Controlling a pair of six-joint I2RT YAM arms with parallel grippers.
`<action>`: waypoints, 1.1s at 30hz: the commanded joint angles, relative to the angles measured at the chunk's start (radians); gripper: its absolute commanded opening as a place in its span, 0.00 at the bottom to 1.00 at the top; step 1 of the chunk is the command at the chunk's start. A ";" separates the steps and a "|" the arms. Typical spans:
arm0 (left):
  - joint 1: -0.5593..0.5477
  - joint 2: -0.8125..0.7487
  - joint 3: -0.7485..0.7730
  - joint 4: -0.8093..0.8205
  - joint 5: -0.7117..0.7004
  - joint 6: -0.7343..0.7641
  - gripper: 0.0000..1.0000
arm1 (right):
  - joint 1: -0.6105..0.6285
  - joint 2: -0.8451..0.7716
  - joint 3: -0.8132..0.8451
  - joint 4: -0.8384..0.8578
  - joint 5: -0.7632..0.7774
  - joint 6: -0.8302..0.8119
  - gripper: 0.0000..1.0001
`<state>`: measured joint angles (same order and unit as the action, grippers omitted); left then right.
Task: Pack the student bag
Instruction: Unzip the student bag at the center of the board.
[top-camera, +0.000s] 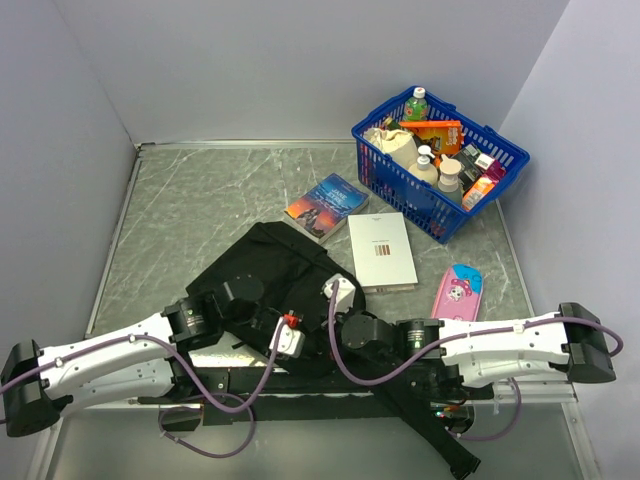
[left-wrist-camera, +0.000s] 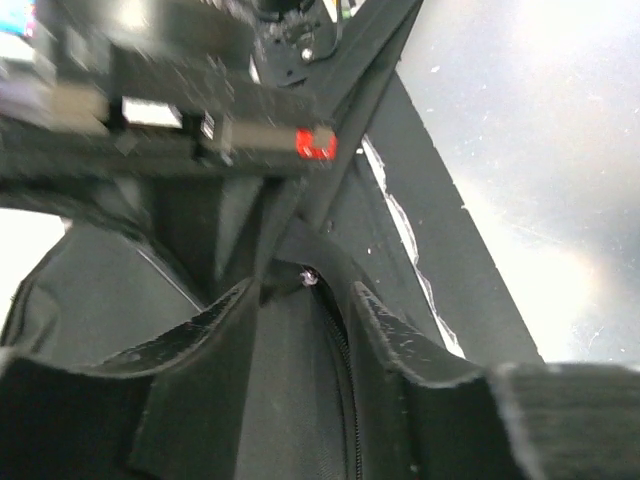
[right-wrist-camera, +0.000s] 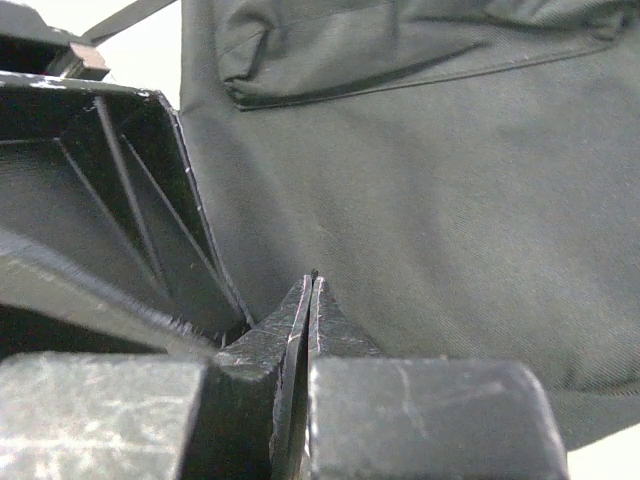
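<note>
Currently the bag (top-camera: 262, 272) lies flat at the front edge of the table (top-camera: 190, 200), just left of the white book (top-camera: 382, 250). The left gripper (left-wrist-camera: 300, 300) stands about half open astride the bag's zipper edge (whether it really bites cloth, cannot tell). The right gripper (right-wrist-camera: 312, 290) is fully closed, empty as far as seen, with its tips against the bag's cloth. Risk: the left catches only a thin lip and slips off on lifting, or, with the right merely pressing rather than holding, the whole limp bag drags instead of its mouth opening.
</note>
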<state>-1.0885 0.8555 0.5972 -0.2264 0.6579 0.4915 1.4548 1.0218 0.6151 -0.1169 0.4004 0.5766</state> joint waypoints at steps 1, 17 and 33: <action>-0.019 0.004 -0.028 0.039 -0.052 -0.040 0.51 | -0.014 -0.058 -0.017 -0.011 0.035 0.049 0.00; -0.060 0.043 -0.063 -0.022 -0.167 -0.085 0.61 | -0.016 -0.101 -0.058 -0.023 0.028 0.094 0.00; -0.131 0.063 0.012 -0.017 -0.184 -0.019 0.01 | -0.131 -0.014 -0.011 -0.133 -0.012 0.112 0.00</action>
<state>-1.2076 0.9401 0.5373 -0.2527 0.4469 0.4374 1.3983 0.9607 0.5617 -0.1745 0.3908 0.6735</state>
